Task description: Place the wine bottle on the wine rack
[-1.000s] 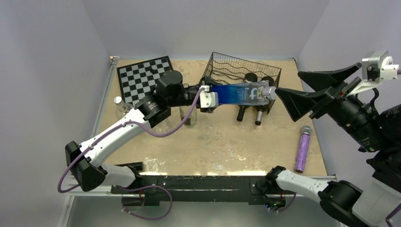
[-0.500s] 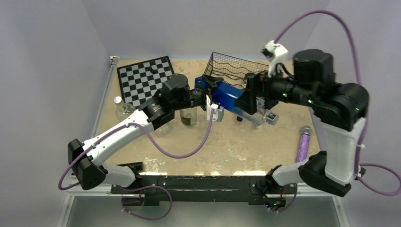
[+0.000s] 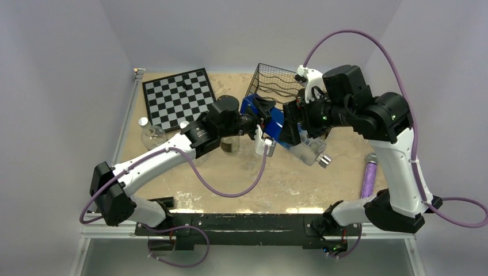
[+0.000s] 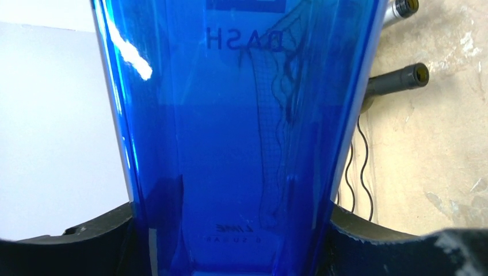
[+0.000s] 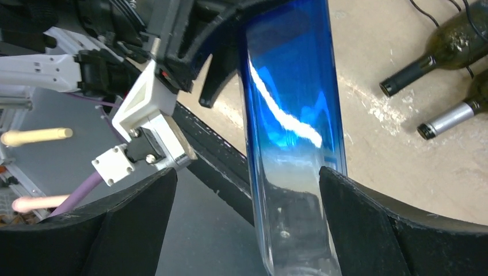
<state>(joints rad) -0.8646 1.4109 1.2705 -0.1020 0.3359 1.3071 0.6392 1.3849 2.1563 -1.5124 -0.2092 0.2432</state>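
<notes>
— Sandy tabletop aside, what's new?
— Right gripper has swung in from the side. Its jaws gape around the wine bottle, not squeezing. Left gripper clamps the blue base. Bottle hangs tilted just before the wine rack, so a handover looks near.

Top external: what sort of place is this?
Probably a robot lab test cell: plain walls box in the table, left arm and right arm bolted at its near edge, staged props like a chessboard and rack.
</notes>
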